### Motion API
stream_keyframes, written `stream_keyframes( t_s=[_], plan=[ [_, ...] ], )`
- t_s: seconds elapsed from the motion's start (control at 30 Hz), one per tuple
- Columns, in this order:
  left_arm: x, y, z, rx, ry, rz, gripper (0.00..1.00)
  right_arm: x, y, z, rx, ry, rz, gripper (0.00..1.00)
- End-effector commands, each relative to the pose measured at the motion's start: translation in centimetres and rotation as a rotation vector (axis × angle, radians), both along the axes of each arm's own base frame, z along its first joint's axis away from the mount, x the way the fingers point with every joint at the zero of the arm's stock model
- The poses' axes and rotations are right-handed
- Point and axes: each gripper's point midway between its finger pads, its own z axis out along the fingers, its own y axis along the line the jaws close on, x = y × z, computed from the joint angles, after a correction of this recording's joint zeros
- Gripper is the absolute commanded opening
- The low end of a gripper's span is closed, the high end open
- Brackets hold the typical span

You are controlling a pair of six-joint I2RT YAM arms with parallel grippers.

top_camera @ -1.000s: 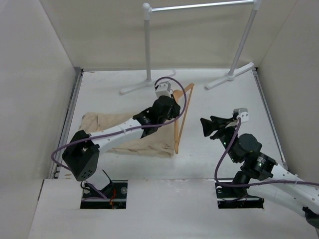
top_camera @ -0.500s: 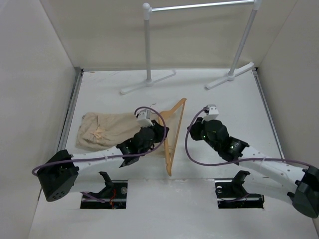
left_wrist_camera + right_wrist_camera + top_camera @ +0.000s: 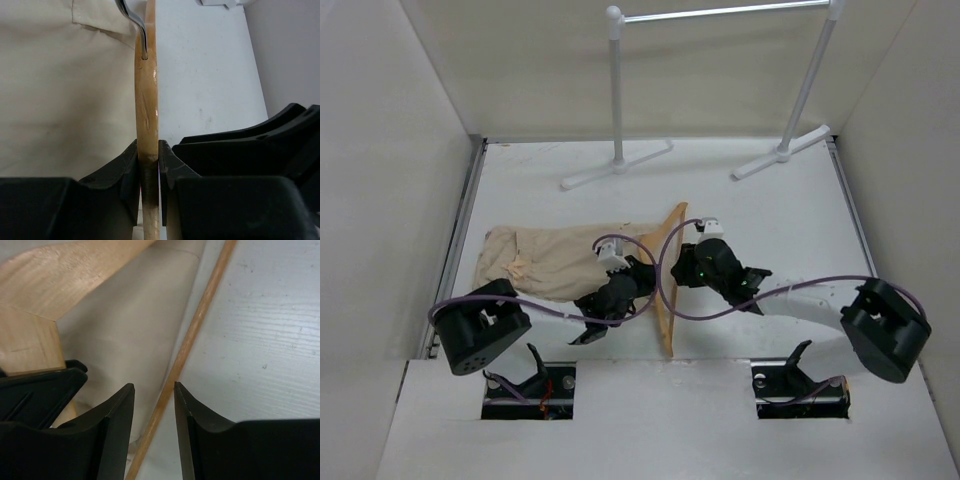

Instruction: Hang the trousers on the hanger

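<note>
The beige trousers (image 3: 545,265) lie flat on the left of the table, their near end reaching the wooden hanger (image 3: 666,325). The hanger lies along the table's middle. My left gripper (image 3: 648,286) is shut on the hanger's wooden arm (image 3: 148,125). The metal hook (image 3: 131,17) shows just beyond it, with trousers cloth (image 3: 60,90) to its left. My right gripper (image 3: 678,272) is open. Its jaws straddle the hanger's thin lower bar (image 3: 195,325) low over the table without closing on it. The trousers (image 3: 130,315) lie under the hanger there. The hanger's broad arm (image 3: 60,280) is at upper left.
A white-and-silver garment rack (image 3: 616,90) stands at the back, its feet (image 3: 782,152) on the far part of the table. White walls close the left, right and back sides. Two cut-outs with the arm bases (image 3: 530,385) sit at the near edge.
My left arm has drawn back toward the near edge with the hanger. My right arm has swung left and lowered onto the hanger's bar. The trousers lie much as before.
</note>
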Motion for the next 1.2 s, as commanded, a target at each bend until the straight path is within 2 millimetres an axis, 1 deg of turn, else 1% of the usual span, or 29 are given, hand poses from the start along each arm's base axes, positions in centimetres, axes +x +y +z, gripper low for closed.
stream_keyframes(
  t_s=[0.0, 0.07, 0.2, 0.33, 0.43, 0.5, 0.53, 0.57, 0.6, 0.63, 0.67, 0.7, 0.73, 0.77, 0.8, 0.83, 0.87, 0.9, 0.97, 1.03, 1.17],
  plan=[
    [1.0, -0.8, 2.8, -0.124, -0.068, 0.037, 0.01, 1.7, 2.6, 1.9, 0.078, -0.046, 0.005, 0.45],
    [0.9, -0.9, 2.1, -0.112, -0.061, 0.037, 0.01, 2.0, 2.9, 0.9, 0.064, -0.032, 0.003, 0.47],
    [0.9, -1.0, 1.1, -0.092, -0.052, 0.04, 0.01, 2.4, 3.5, -0.4, 0.053, -0.016, 0.009, 0.48],
    [0.8, -0.8, 0.6, -0.08, -0.048, 0.049, 0.01, 2.8, 3.9, -1.8, 0.038, 0.009, 0.01, 0.48],
    [0.9, -0.5, 0.5, -0.073, -0.048, 0.054, 0.01, 3.0, 4.3, -2.5, 0.05, 0.02, 0.013, 0.48],
    [0.9, -0.2, 0.4, -0.067, -0.046, 0.057, 0.01, 3.2, 4.4, -3.0, 0.066, 0.038, 0.006, 0.46],
    [0.9, -0.2, 0.4, -0.066, -0.046, 0.055, 0.01, 3.3, 4.4, -3.2, 0.073, 0.047, 0.0, 0.43],
    [0.9, -0.1, 0.3, -0.064, -0.046, 0.056, 0.01, 3.5, 4.2, -3.4, 0.079, 0.055, -0.011, 0.41],
    [0.9, 0.1, 0.3, -0.062, -0.045, 0.058, 0.01, 3.5, 3.9, -3.6, 0.082, 0.065, -0.021, 0.4],
    [0.9, 0.2, 0.2, -0.06, -0.043, 0.058, 0.01, 3.6, 3.6, -3.7, 0.086, 0.07, -0.033, 0.41],
    [0.9, 0.2, 0.2, -0.059, -0.041, 0.057, 0.01, 3.6, 3.3, -3.8, 0.084, 0.071, -0.046, 0.44],
    [0.9, 0.3, 0.1, -0.055, -0.041, 0.058, 0.01, 3.7, 3.1, -3.8, 0.086, 0.071, -0.054, 0.47],
    [0.9, 0.3, 0.0, -0.052, -0.039, 0.056, 0.01, 3.8, 2.8, -4.0, 0.087, 0.074, -0.065, 0.54],
    [0.9, 0.3, -0.1, -0.051, -0.038, 0.056, 0.01, 3.9, 2.5, -4.1, 0.088, 0.078, -0.074, 0.57],
    [0.9, 0.3, -0.2, -0.048, -0.036, 0.056, 0.01, 3.8, 2.5, -4.2, 0.092, 0.087, -0.074, 0.55],
    [0.9, 0.4, -0.3, -0.046, -0.035, 0.056, 0.01, 3.7, 2.5, -4.4, 0.092, 0.093, -0.072, 0.48],
    [0.8, 0.5, -0.4, -0.043, -0.034, 0.056, 0.01, 3.7, 2.6, -4.4, 0.095, 0.095, -0.07, 0.4],
    [0.9, 0.5, -0.5, -0.041, -0.033, 0.059, 0.01, 3.7, 2.7, -4.4, 0.102, 0.095, -0.068, 0.28],
    [1.0, 0.8, -0.6, -0.039, -0.032, 0.065, 0.01, 3.7, 2.9, -4.0, 0.13, 0.09, -0.069, 0.16],
    [1.0, 1.1, -0.6, -0.039, -0.033, 0.07, 0.01, 3.9, 2.8, -2.7, 0.175, 0.059, -0.072, 0.09],
    [1.1, 1.9, -0.3, -0.034, -0.039, 0.08, 0.01, 4.1, 2.2, 1.5, 0.256, -0.023, -0.081, 0.07]
  ],
)
